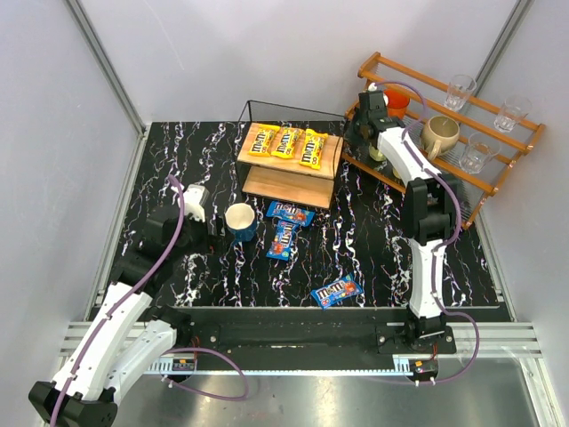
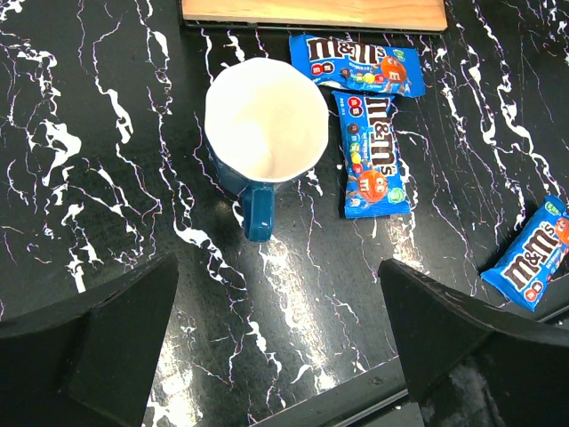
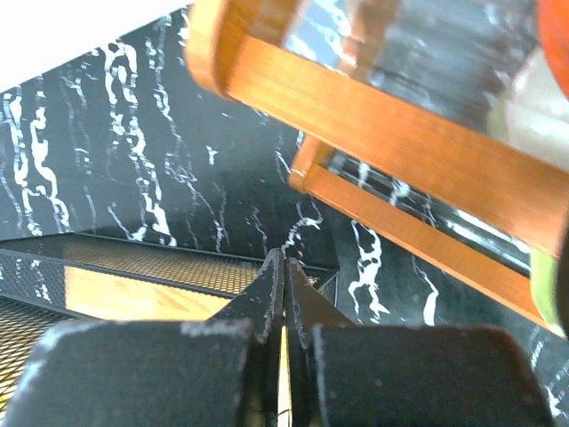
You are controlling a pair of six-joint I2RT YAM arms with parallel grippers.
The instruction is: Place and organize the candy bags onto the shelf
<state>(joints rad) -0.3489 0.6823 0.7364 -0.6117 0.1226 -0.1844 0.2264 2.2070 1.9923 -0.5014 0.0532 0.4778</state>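
Observation:
Three yellow candy bags [image 1: 286, 142] lie in a row on the top board of the shelf [image 1: 332, 158]. Three blue candy bags lie on the table: two [image 1: 289, 213] [image 1: 283, 241] in front of the shelf and one [image 1: 336, 291] near the front edge. The left wrist view shows them too [image 2: 356, 64] [image 2: 373, 156] [image 2: 533, 253], with the shelf's lower board [image 2: 311, 11] at the top. My left gripper [image 1: 206, 229] [image 2: 277, 267] is wide open and empty, just left of a blue mug. My right gripper [image 1: 356, 147] [image 3: 284, 267] is shut and empty at the shelf's right end [image 3: 133, 298].
A blue mug [image 1: 241, 221] [image 2: 265, 133] stands upright left of the blue bags. An orange-brown slatted rack [image 1: 444, 133] [image 3: 400, 133] with a beige mug, an orange cup and glasses stands at the back right, close to my right wrist.

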